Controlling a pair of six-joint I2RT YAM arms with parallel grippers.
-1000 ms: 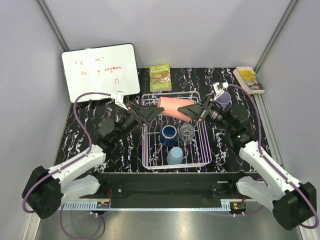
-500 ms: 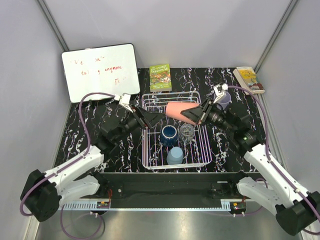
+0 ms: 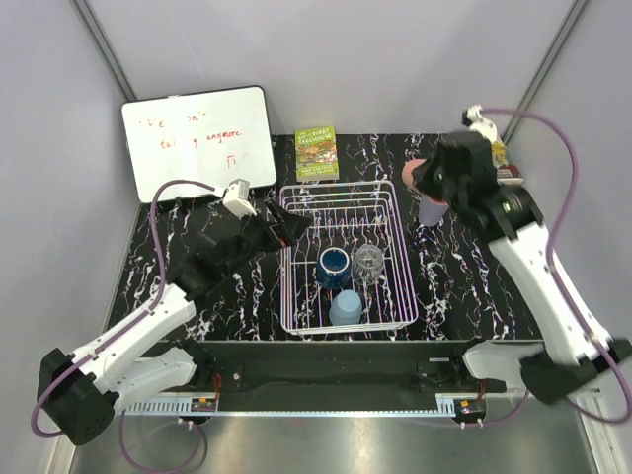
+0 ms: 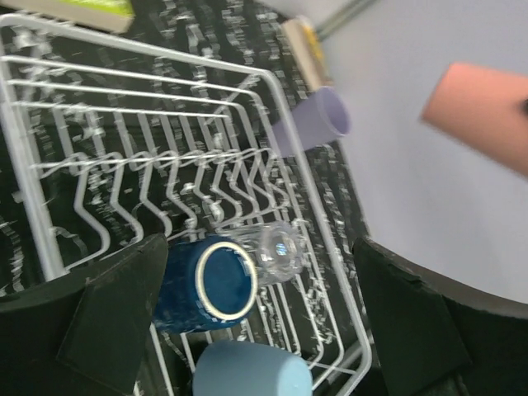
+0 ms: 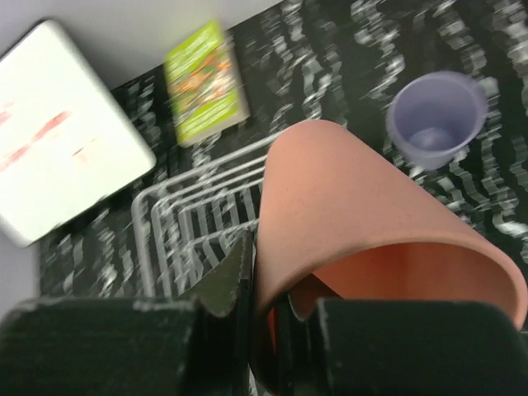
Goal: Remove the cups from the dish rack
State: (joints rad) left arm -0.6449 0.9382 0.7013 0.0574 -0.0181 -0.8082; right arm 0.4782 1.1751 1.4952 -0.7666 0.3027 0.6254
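The white wire dish rack (image 3: 296,296) holds a dark blue cup (image 3: 333,265), a clear faceted glass (image 3: 368,261) and a light blue cup (image 3: 347,307). My right gripper (image 3: 423,180) is raised high right of the rack, shut on the rim of the salmon-pink cup (image 5: 371,214), one finger inside and one outside. The lavender cup (image 3: 433,210) stands upright on the table below it (image 5: 435,124). My left gripper (image 3: 284,227) is open and empty at the rack's far left corner. In its wrist view the dark blue cup (image 4: 206,285), glass (image 4: 276,252) and light blue cup (image 4: 252,371) lie below it.
A whiteboard (image 3: 197,138) leans at the back left. A green book (image 3: 316,153) lies behind the rack and another book (image 3: 491,156) at the back right corner. The rack's plate dividers (image 4: 165,181) stand at its far end.
My right arm has carried the salmon-pink cup away from above the rack, up and to the right over the lavender cup. My left gripper has drawn back to the left off the cup.
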